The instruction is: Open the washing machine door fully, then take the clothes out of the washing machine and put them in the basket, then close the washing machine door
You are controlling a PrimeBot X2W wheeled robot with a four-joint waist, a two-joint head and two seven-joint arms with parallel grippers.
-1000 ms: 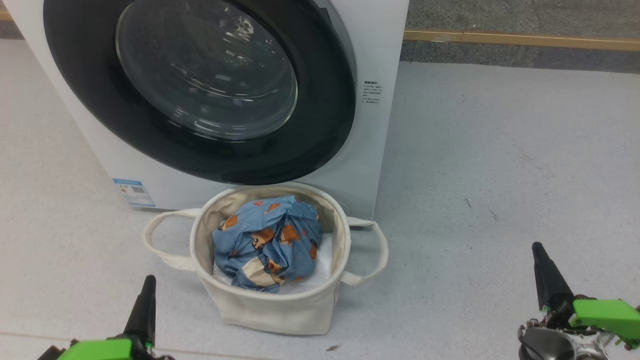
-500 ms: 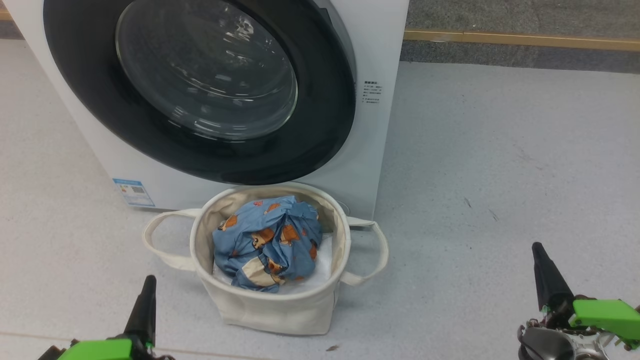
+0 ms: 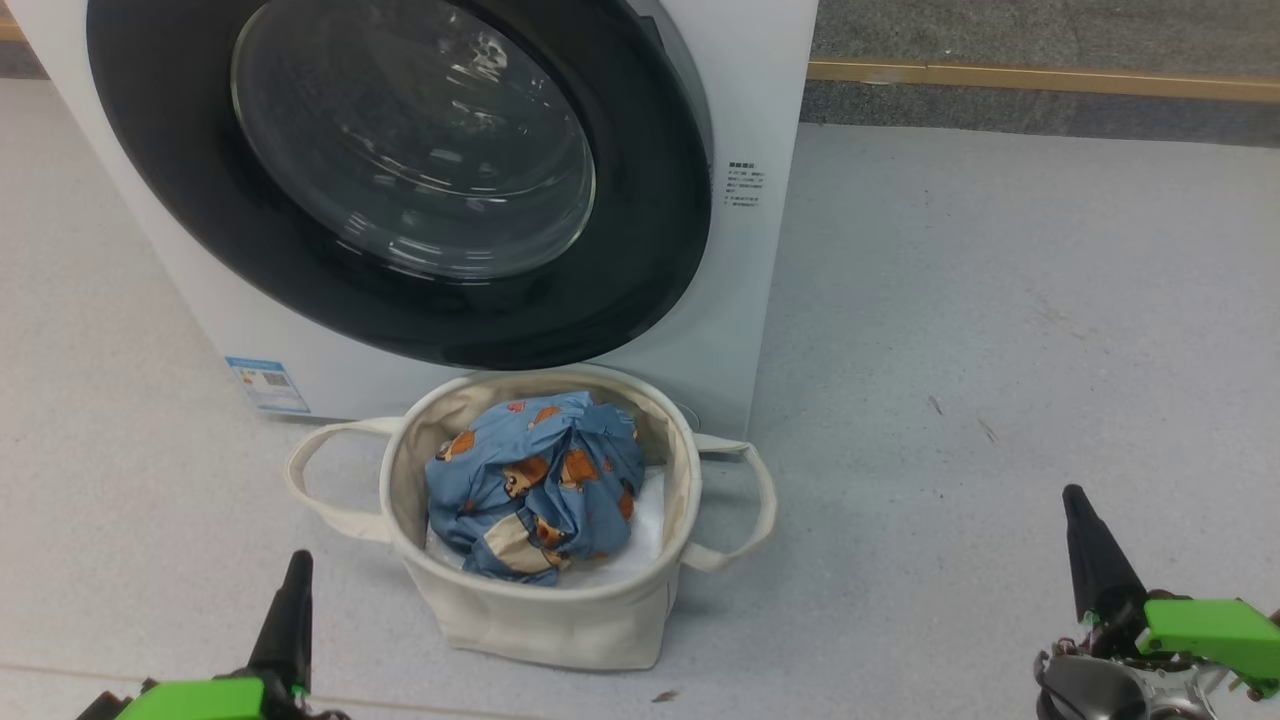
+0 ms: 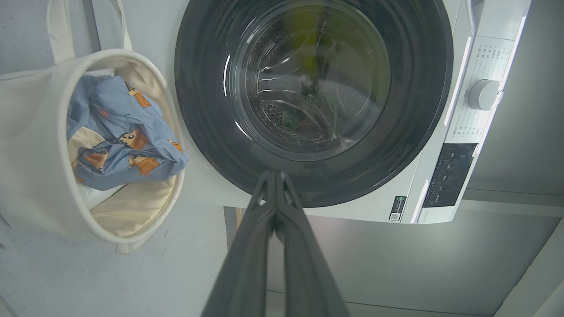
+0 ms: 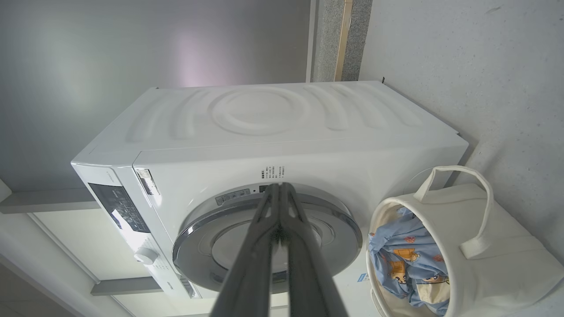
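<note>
The washing machine [image 3: 760, 260] [image 5: 282, 132] stands ahead with its black-rimmed glass door [image 3: 400, 180] [image 4: 313, 97] [image 5: 339, 229] flat against the front. Right before it sits the cream basket [image 3: 540, 615] [image 4: 31, 176] [image 5: 498, 264] holding the blue bear-print clothes [image 3: 535, 485] [image 4: 119, 132] [image 5: 405, 264], bunched on a white sheet. My left gripper [image 3: 297, 565] [image 4: 274, 176] is low at the left of the basket, shut and empty. My right gripper [image 3: 1075, 497] [image 5: 280, 187] hovers well to the basket's right, also shut with nothing in it.
Grey speckled floor [image 3: 1000, 350] spreads to the right of the machine. A wooden strip [image 3: 1040, 78] runs along a dark band at the back. The machine's control panel and dial [image 4: 482, 93] lie on its upper front.
</note>
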